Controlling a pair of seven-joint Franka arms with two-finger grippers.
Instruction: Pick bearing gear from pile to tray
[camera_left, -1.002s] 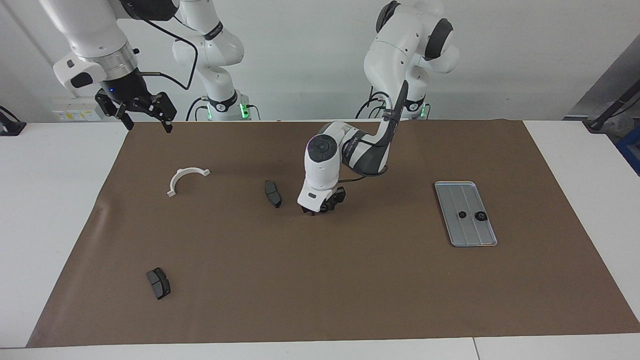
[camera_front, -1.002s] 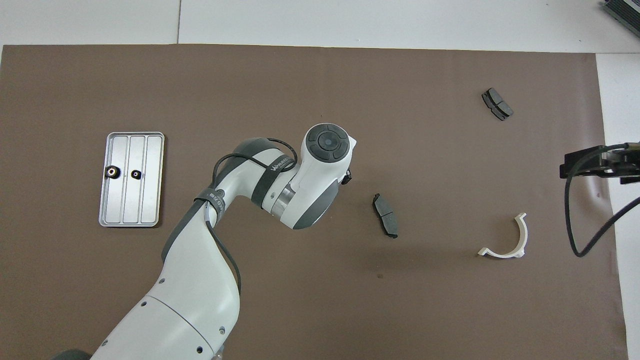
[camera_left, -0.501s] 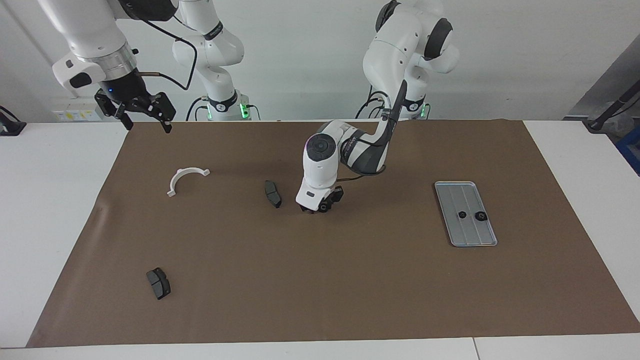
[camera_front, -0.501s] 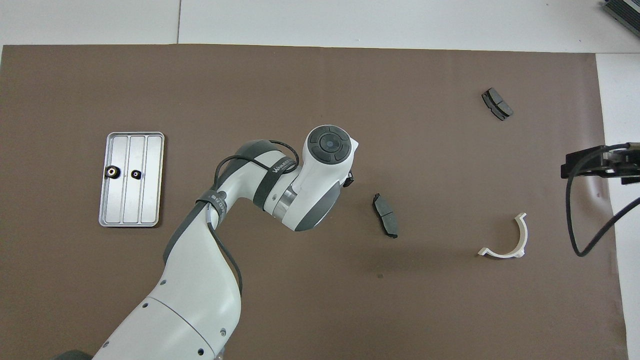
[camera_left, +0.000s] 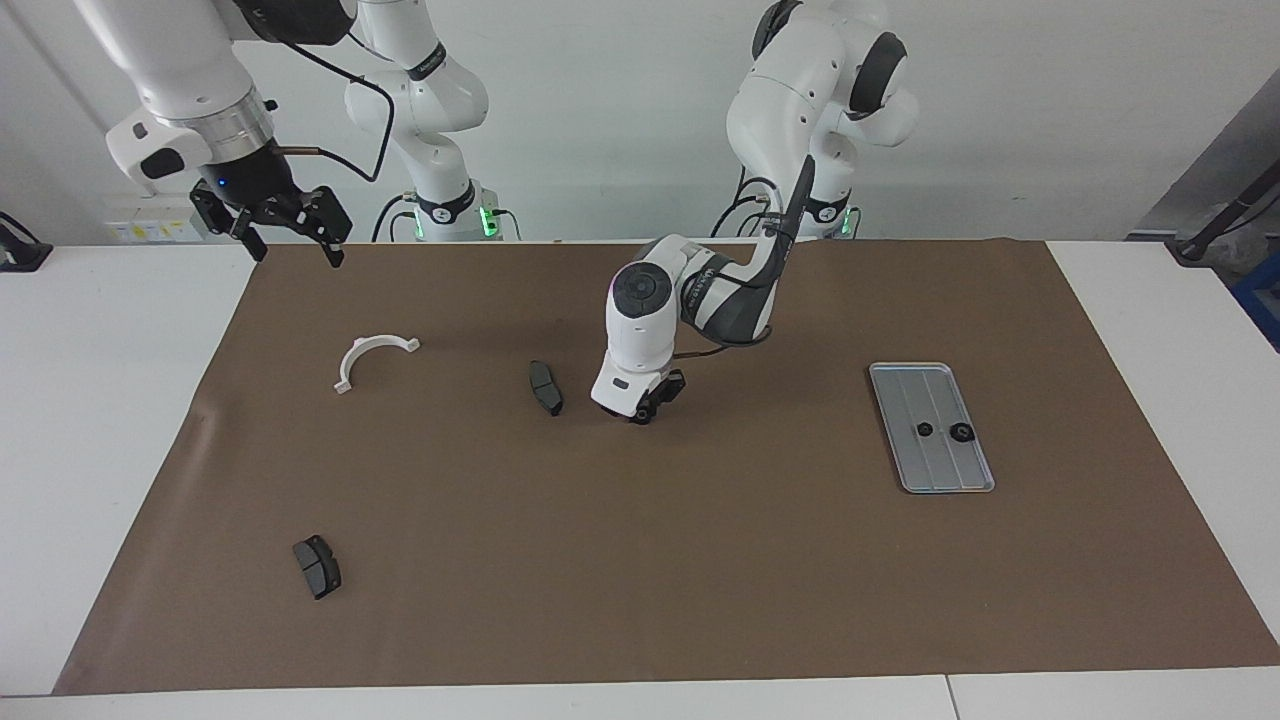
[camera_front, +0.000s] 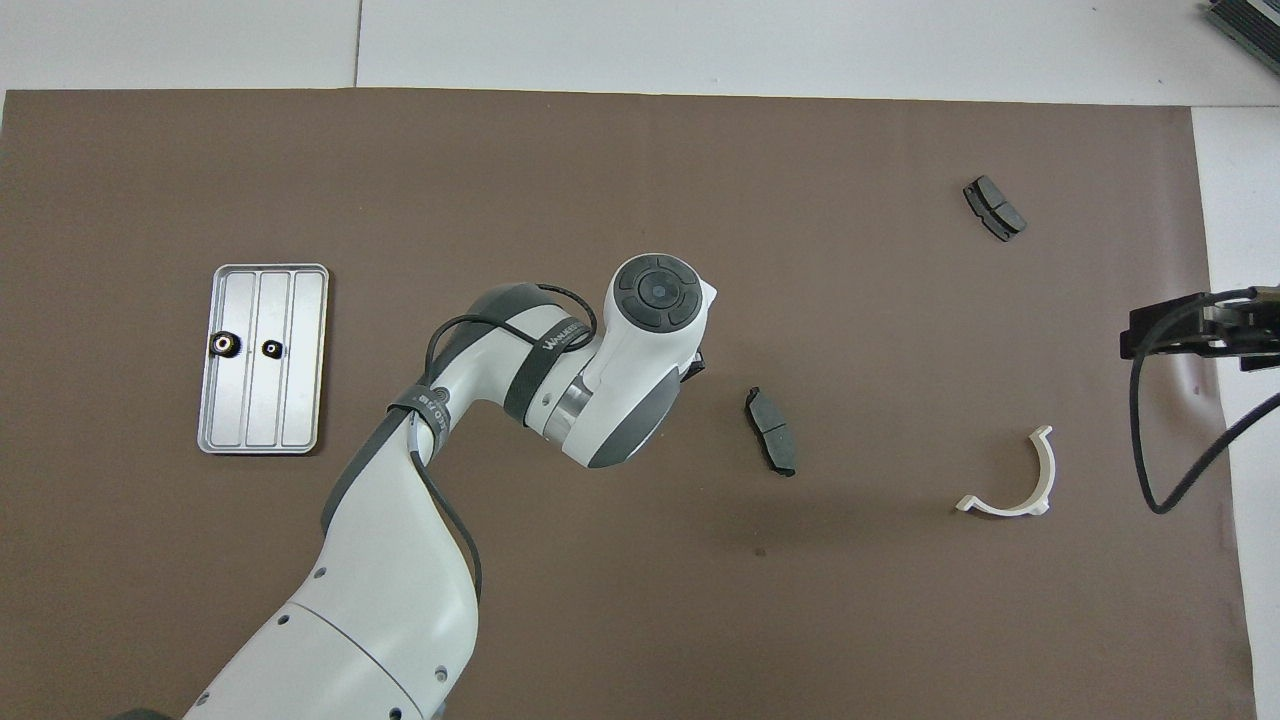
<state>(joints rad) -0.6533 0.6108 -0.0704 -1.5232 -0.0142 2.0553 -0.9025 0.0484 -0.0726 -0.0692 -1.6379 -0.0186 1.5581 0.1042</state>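
The silver tray (camera_left: 905, 395) (camera_front: 300, 300) lies toward the left arm's end of the mat. Two black bearing gears (camera_left: 925, 430) (camera_left: 962, 432) (camera_front: 222, 345) (camera_front: 271, 348) rest in it. My left gripper (camera_left: 645, 412) (camera_front: 692, 366) hangs just above the middle of the mat, beside a dark brake pad (camera_left: 546, 388) (camera_front: 771, 431). Its own wrist hides whatever is under it or in it. My right gripper (camera_left: 290, 235) (camera_front: 1190, 330) waits open and empty, raised over the mat's edge at the right arm's end.
What shows of the pile is scattered: a white half-ring bracket (camera_left: 372, 357) (camera_front: 1015, 485) toward the right arm's end, and a second brake pad (camera_left: 317, 567) (camera_front: 994, 208) farther from the robots. A brown mat (camera_left: 700, 560) covers the table.
The left gripper has partly closed and has hardly moved. The right arm has not moved. The parts on the mat lie as before.
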